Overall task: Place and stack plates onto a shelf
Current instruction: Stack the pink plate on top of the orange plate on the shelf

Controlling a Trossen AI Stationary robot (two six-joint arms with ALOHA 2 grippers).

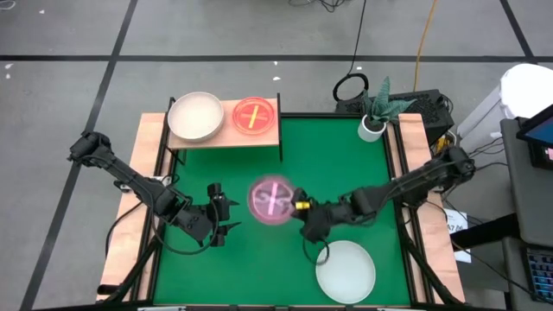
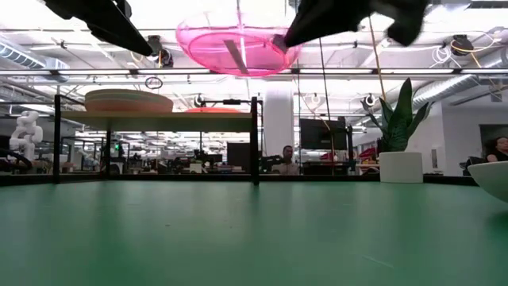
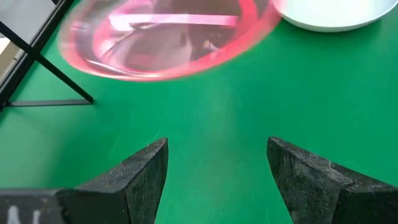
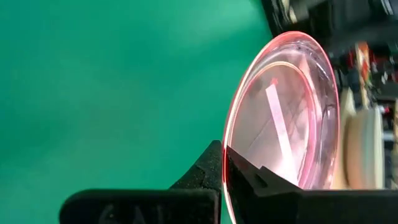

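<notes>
My right gripper (image 1: 300, 207) is shut on a translucent magenta plate (image 1: 272, 200) with a pale stripe, held high over the middle of the table. That plate also shows in the low view (image 2: 238, 48) and in the left wrist view (image 3: 168, 43). My left gripper (image 1: 223, 216) stands open just left of the plate and touches nothing; its fingers (image 3: 143, 171) are apart over bare green. The shelf (image 1: 225, 131) stands at the far left and carries a pale large plate (image 1: 194, 117) and a small red-amber plate (image 1: 256, 117). Another pale plate (image 1: 346, 269) rests on the table near the right. My right gripper pinches the magenta plate's rim (image 4: 229, 146) between its two fingers, on the plate's right side, one finger on each face. The fingers slant down from the table's right. The plate is lifted clear, well above the table and above shelf height (image 2: 238, 48), roughly level.
A white plant pot (image 1: 373, 125) with a green plant stands at the far right corner. Wooden side strips (image 1: 138, 199) border the green top. The shelf's black legs (image 2: 255, 139) stand on the table's far part. Bare green lies under the held plate.
</notes>
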